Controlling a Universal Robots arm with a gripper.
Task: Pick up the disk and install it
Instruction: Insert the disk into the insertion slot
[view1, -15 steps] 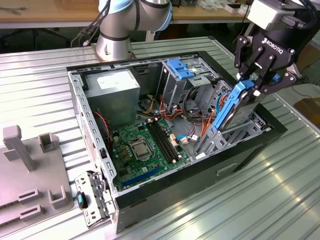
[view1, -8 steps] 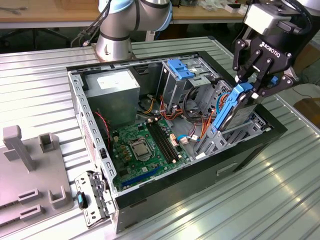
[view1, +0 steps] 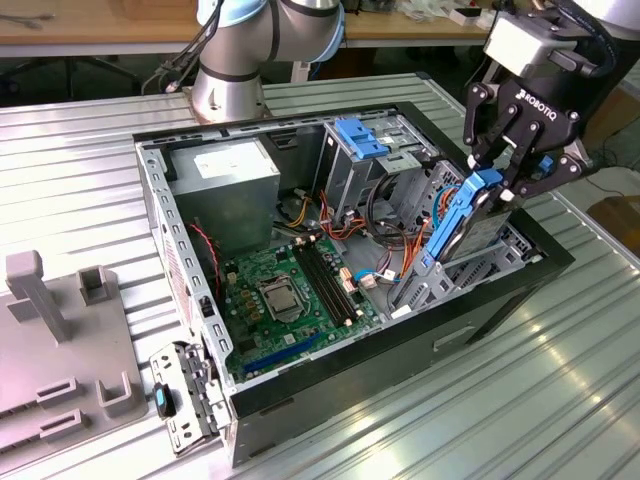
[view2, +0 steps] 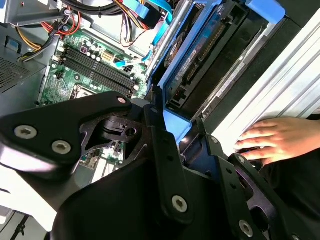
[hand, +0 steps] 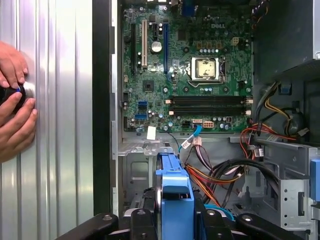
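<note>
1. Gripper (view1: 497, 178) is clamped on the top end of the disk (view1: 462, 228), fingers pressed against its blue rail.
2. The disk is tilted. Its upper end is above the case rim, and its lower end is down in the drive cage (view1: 440, 280), at the end of the computer case (view1: 330, 385) on the exterior view's right.
3. In the second wrist view the disk (view2: 200, 72) shows its dark slab between blue rails, just beyond the black fingers. In the first wrist view its blue end (hand: 175, 192) sits between the finger links.
4. The case lies open on a ribbed metal table (view1: 520, 400). Inside are the green motherboard (view1: 290, 290) and the grey power supply (view1: 225, 175), plus a light-blue bracket (view1: 360, 135) and a cable bundle (view1: 385, 235).
5. A person's hand (hand: 14, 117) is on the table beside the case wall, fingers around a small dark round object (hand: 11, 96).
6. A grey fixture (view1: 70, 350) stands at the exterior view's left, well apart from the gripper.
</note>
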